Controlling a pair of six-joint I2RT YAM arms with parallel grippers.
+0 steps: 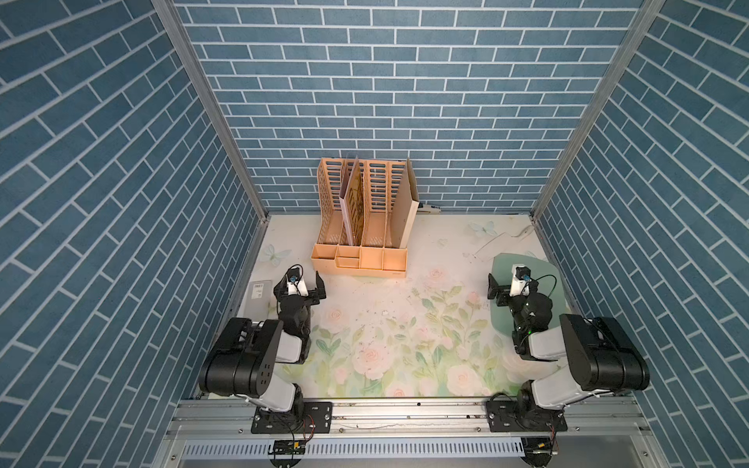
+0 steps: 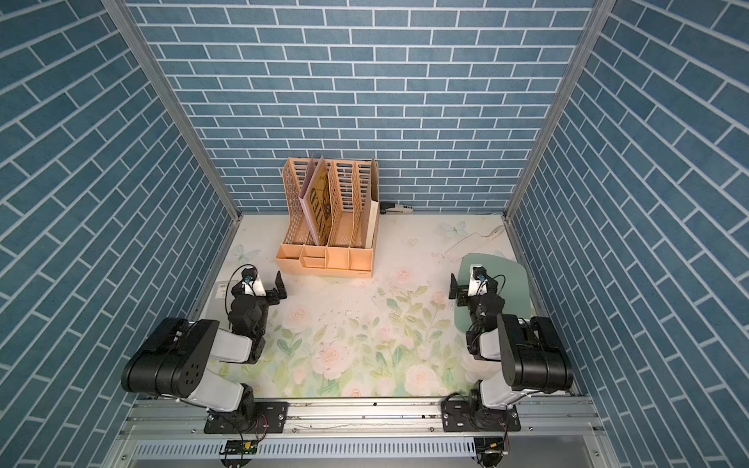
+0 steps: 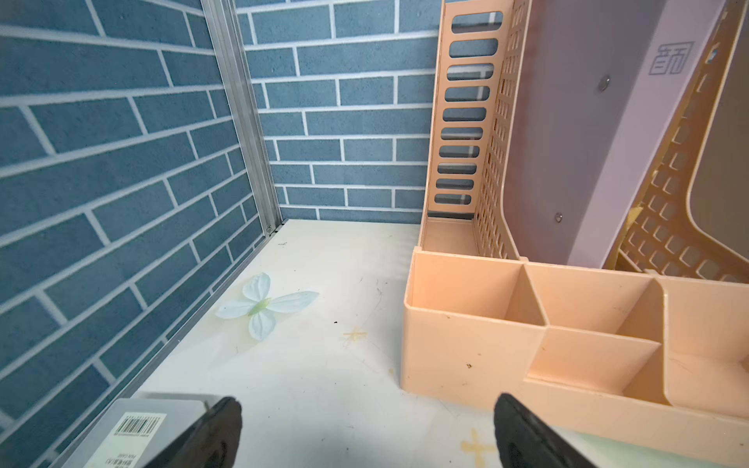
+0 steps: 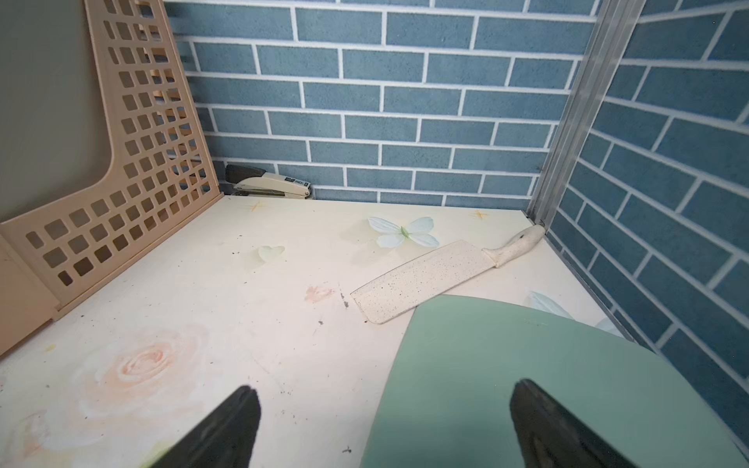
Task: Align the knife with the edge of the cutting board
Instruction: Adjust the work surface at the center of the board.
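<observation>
- Opening step, by the look of it: the knife (image 4: 421,279) lies untouched on the desk (image 4: 243,316), in the far right corner of the blue-brick enclosure, with its cream handle pointing at the corner post.
- The speckled blade lies at a slant just beyond the far short end of the cutting board (image 4: 527,364). The blade's near long edge, partway along, meets or slips under the board's rounded corner; which of the two cannot be told. Alignment is judged not yet done.
- The right gripper (image 4: 385,405) has its jaws spread wide and holds nothing. It hangs at the board's inner long edge, one finger over the green surface and the other over bare desk.
- The left gripper (image 3: 369,409) is likewise wide open and empty. It is parked well apart from the work, between a grey barcode-labelled box (image 3: 133,429) and a peach file organiser (image 3: 527,324).
- The next move likely falls to the right arm: reach forward to the knife, then take the handle or nudge the blade so that it swings parallel to the board's edge.
- That calls for a low, careful approach, since the thin blade lies flat and gives little to grip. The handle sits close to the wall, leaving scant room for a finger on that side.
- A stapler (image 4: 267,184) against the back wall is clear of the path.
</observation>
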